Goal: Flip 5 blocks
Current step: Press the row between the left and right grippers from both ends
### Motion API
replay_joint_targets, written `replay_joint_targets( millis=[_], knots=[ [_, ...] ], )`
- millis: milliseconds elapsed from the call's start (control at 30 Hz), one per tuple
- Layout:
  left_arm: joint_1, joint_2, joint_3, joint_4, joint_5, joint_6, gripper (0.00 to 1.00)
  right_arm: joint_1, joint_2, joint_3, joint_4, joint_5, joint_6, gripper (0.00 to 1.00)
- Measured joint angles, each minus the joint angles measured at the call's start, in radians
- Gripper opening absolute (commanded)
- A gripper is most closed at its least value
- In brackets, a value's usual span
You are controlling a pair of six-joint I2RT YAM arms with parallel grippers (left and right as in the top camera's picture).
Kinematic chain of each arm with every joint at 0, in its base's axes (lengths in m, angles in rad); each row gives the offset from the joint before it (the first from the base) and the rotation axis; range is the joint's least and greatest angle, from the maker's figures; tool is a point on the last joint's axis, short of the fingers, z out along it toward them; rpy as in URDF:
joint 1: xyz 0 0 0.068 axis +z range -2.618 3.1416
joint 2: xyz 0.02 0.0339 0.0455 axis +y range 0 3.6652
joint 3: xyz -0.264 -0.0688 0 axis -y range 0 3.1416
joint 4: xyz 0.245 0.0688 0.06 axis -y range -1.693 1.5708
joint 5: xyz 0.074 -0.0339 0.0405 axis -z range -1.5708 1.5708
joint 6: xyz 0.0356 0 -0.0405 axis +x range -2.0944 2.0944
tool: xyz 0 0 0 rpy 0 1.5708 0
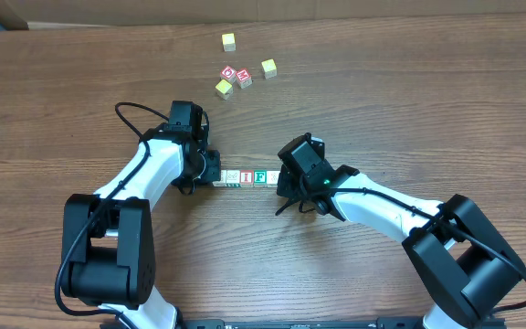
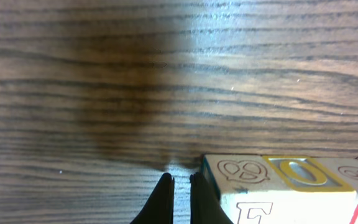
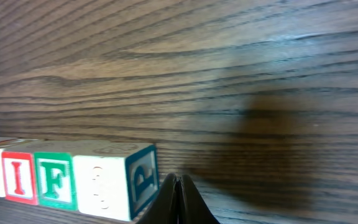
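While both sets of jaws are pinched shut on nothing, the left gripper (image 2: 179,182) sits at the left end of the row of blocks (image 1: 249,177) and the right gripper (image 3: 176,182) sits at its right end. Flipping seems not yet begun. Since neighbouring blocks touch, both grippers can next stay shut and press the row from its ends. Bare table (image 1: 382,110) lies beyond the row, with loose cubes (image 1: 243,71) well behind it.

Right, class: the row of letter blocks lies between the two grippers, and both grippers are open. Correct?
Not open: the wrist views show the left gripper and right gripper shut. The row of letter blocks does lie between them.
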Motion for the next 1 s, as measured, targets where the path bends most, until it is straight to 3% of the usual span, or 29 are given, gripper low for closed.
replay_joint_targets(
  millis=[1000],
  knots=[
    [0.002, 0.000, 0.000, 0.014, -0.003, 0.015, 0.04, 0.017, 0.003, 0.000, 0.052, -0.051, 0.025, 0.04]
  ],
)
